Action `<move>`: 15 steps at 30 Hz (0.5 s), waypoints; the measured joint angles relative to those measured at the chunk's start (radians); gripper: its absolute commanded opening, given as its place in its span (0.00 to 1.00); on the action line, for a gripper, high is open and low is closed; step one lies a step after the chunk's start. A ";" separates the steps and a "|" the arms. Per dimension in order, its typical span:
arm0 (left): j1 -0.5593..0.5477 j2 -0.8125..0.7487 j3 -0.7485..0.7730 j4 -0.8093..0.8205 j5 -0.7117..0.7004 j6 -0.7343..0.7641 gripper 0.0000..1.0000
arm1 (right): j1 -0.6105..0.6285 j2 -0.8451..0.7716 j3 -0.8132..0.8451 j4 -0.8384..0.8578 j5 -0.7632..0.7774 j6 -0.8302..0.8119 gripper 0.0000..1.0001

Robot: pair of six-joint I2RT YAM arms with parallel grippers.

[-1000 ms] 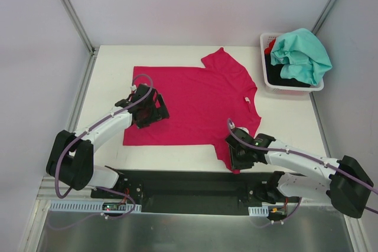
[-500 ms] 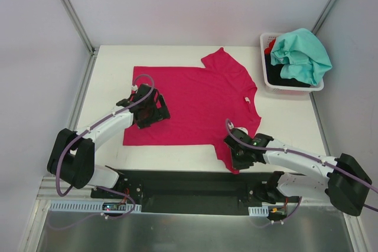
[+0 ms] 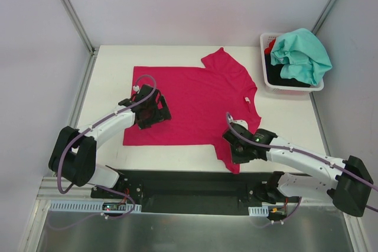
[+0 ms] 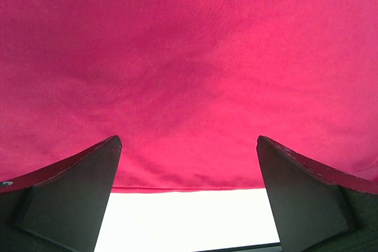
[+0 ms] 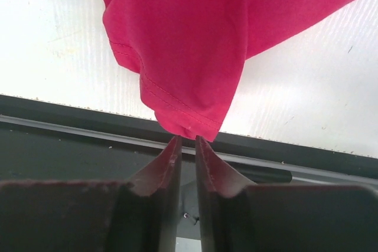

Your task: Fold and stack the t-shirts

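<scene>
A: One table, its middle covered by the magenta t-shirt, spread flat. No fold made, no stack begun.
B: Basket at the far right corner holds the teal t-shirt heaped over darker ones. All unfolded.
A: Left gripper sits over the shirt near its bottom hem, jaws wide, holding nothing.
B: Right gripper is pinched narrow above the near sleeve's hem. First fold looks about to begin.

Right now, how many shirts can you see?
4: pink shirt flat on the table; teal shirt, black shirt and red shirt in the basket. More may be hidden.
</scene>
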 measured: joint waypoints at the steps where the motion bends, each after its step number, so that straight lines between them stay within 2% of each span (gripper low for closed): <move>1: 0.000 0.000 0.000 0.000 0.000 0.000 0.99 | 0.005 0.000 0.003 -0.002 0.001 0.002 0.34; 5: 0.000 0.009 0.001 0.000 -0.005 0.000 0.99 | 0.029 0.006 0.003 0.000 0.008 0.000 0.40; 9: -0.006 0.018 0.002 0.000 -0.011 -0.001 0.99 | 0.036 0.046 0.003 0.011 0.007 0.000 0.40; 12: -0.011 0.023 0.002 0.000 -0.012 -0.002 0.99 | 0.038 0.084 -0.003 0.037 0.005 0.000 0.36; 15: -0.013 0.025 0.003 0.000 -0.012 -0.003 0.99 | 0.040 0.114 -0.019 0.069 -0.002 0.000 0.39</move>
